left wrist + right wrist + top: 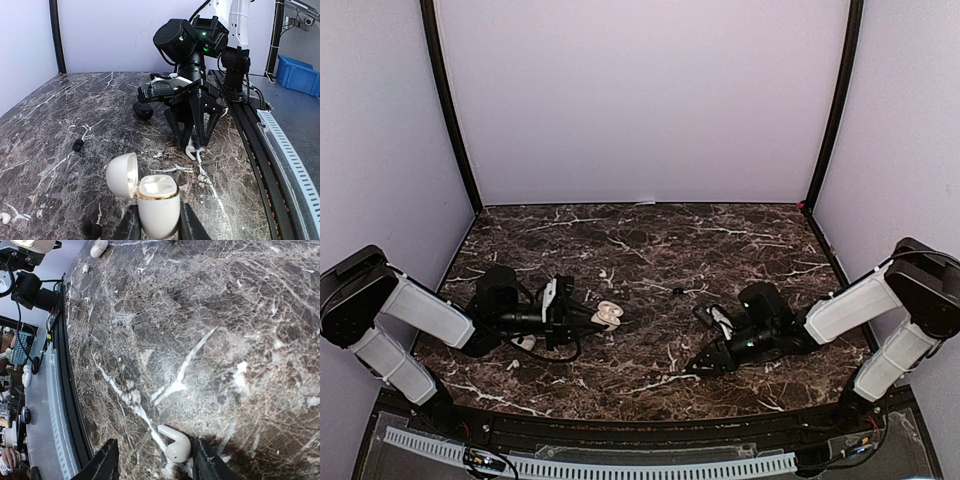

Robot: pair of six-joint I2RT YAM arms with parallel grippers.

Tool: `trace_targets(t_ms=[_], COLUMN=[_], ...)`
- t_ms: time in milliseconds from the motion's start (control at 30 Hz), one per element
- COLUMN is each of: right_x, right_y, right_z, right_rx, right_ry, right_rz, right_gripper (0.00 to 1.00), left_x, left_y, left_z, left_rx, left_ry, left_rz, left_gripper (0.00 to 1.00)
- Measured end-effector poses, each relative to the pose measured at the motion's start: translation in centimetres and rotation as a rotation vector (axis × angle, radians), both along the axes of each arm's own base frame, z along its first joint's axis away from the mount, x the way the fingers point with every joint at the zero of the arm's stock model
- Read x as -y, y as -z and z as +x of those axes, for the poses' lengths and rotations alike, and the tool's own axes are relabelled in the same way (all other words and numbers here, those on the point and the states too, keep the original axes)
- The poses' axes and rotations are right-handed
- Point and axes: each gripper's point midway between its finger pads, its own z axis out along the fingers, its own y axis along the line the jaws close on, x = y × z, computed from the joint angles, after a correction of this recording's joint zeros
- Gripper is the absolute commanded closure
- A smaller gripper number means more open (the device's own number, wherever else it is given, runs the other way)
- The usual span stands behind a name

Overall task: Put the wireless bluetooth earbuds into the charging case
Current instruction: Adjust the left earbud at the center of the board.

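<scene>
**Left claw** [158, 222]: clenched on the lower body of a white pebble-shaped plastic charging case [159, 200]. The case is held upright, with its lid [122, 175] hinged open.

**Right claw** [156, 465]: jaws about half apart, grasping nothing. Its tips are down at the dark marbled worktop [650, 240] and straddle a white stemmed plastic earbud [175, 442] lying flat. The earbud is just beside one finger; contact cannot be confirmed.

**Pose:** the left arm [420, 310] lies low, its claw pointing to 3 o'clock in the top view. The right arm [850, 305] is folded low, its claw angled down towards 8 o'clock. The case sits at 9 o'clock from the worktop's centre and the straddled earbud at 5 o'clock.

**Count, left wrist view:**
- Cases: two, one white and one black.
- White earbuds: two, the other being a stray white earbud [4, 217] at the lower-left edge.
- Black earbuds: one small black earbud [77, 145].
- One dark piece [92, 230] beside the left claw, kind not determinable.
</scene>
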Motion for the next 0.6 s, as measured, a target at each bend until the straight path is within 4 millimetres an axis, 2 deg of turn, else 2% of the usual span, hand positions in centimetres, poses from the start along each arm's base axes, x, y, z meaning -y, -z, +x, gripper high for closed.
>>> trace_targets(t_ms=[367,467,600], right_x=[1.3,1.3,1.2], right_y=[-0.3,-1.2,-3.1], right_z=[-0.9,-0.4,0.7], right_rx=[-0.009,0.028,0.114], right_ry=[0.023,0.039,0.071], right_rz=[-0.014,-0.003,0.029], right_gripper=[0.5,0.49,0.41], left_x=[0.1,0.1,0.1], left_y=[-0.2,-0.3,-0.3], left_z=[-0.7,-0.8,-0.8], left_rx=[-0.008,-0.006,-0.004], left_ry=[0.043,0.045,0.045], left_rz=[-0.012,-0.015,-0.016], left_gripper=[0.87,0.87,0.87])
